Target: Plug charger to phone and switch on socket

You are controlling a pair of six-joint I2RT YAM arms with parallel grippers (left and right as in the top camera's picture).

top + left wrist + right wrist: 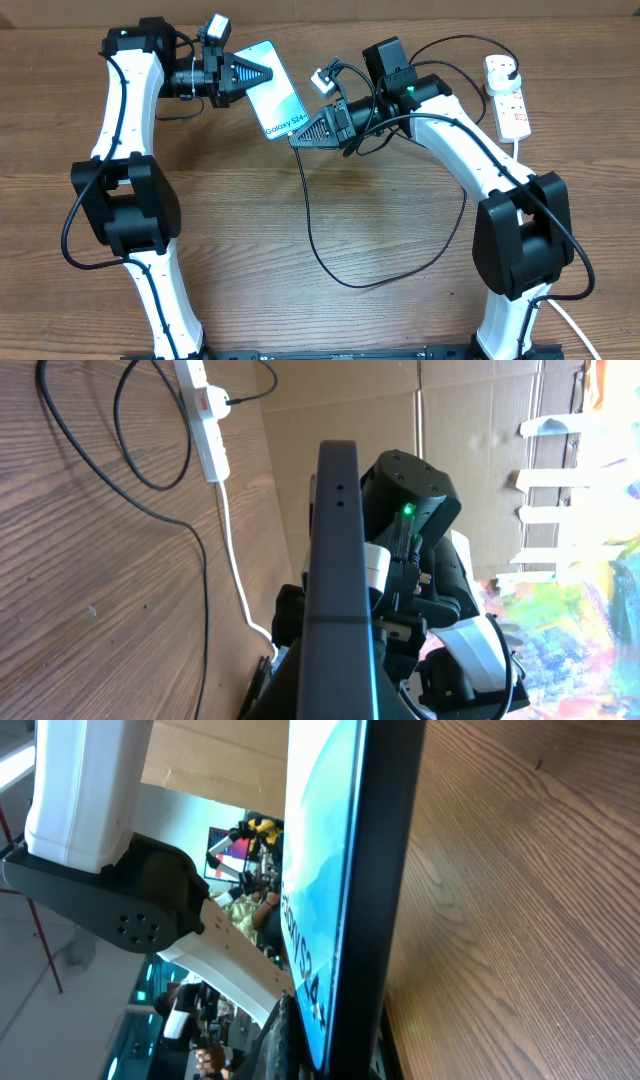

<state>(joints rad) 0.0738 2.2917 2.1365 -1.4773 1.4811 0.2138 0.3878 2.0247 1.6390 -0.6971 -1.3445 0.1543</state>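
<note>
From overhead, you have the Galaxy phone [275,95] held off the wooden table [300,320] with a gripper at each end, its blue screen facing up. Your left gripper [262,75] is at the phone's far end, its fingers pinched shut on the handset. Your right gripper [300,137] meets the phone's near end, by the "Galaxy" lettering, with its fingers drawn fully together. You cannot tell from here whether they pinch the phone's edge or the connector. The charger cable [312,235] starts right at that near end, drops away from the phone in a wide loop across the table, then climbs back behind your right arm. The power strip [512,108] lies well to the right of the phone, with a plug seated in its far end. In your left wrist view, the phone runs edge-on up the middle. The power strip, the black cable and a thick white cord [236,570] lie on the table to its left, and your right arm's green light glows just beyond it. In your right wrist view, the phone again stands edge-on, its blue screen turned left toward the left arm's white link [85,790] and bare wood to its right.
</note>
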